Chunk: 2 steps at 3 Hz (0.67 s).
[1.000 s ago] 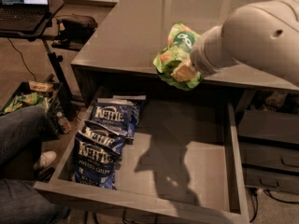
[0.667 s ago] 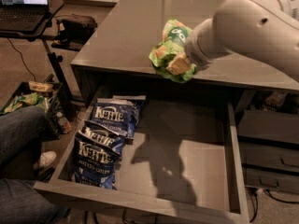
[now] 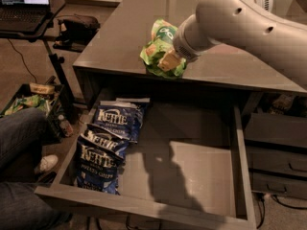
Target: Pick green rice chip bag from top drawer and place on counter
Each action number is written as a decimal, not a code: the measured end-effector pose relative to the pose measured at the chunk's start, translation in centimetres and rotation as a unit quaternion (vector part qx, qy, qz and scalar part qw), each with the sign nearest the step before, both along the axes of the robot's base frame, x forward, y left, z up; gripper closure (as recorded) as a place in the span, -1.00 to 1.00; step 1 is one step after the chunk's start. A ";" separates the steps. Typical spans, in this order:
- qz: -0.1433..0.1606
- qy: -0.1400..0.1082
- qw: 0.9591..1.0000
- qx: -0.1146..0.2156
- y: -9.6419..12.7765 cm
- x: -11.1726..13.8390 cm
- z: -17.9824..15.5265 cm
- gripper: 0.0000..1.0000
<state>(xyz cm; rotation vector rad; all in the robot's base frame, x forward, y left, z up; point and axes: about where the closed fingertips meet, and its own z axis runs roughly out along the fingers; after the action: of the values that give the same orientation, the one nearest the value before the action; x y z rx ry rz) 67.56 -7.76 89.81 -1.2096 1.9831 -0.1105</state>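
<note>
Light glows from the screen of an open black laptop [image 3: 21,4] at the top left. It sits on a black metal stand [image 3: 52,61]. Below it is a black crate [image 3: 61,99] on the floor with small things inside. A leg in blue jeans [image 3: 21,138] and a white shoe [image 3: 46,163] show at the bottom left.

Next comes the wide grey wooden top drawer [image 3: 192,176], pulled open. Dark blue crinkly Kettle chip bags [image 3: 98,159] lie in a pile in its left side. The rest of its flat bottom is bare, with the arm's shadow on it.

Above the drawer is the big smooth grey worktop [image 3: 120,37]. The small bright-green rice chip bag [image 3: 160,37] is out of the drawer and at the front edge of the worktop. I cannot tell if it touches the top or hangs just over it.

The gripper [image 3: 169,61] is at the bag's lower right side. Its jaws are closed on the crumpled bag. The fat white robot arm [image 3: 240,18] reaches in from the right.

Dark drawers with handles [image 3: 273,150] sit low at the far right.
</note>
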 end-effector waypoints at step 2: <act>0.029 0.015 0.999 -0.013 3.6 3.5 -2.2 1.00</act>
<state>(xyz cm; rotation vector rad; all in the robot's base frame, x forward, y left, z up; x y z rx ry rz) 71.04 -4.12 87.65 -1.2924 1.9761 -0.0901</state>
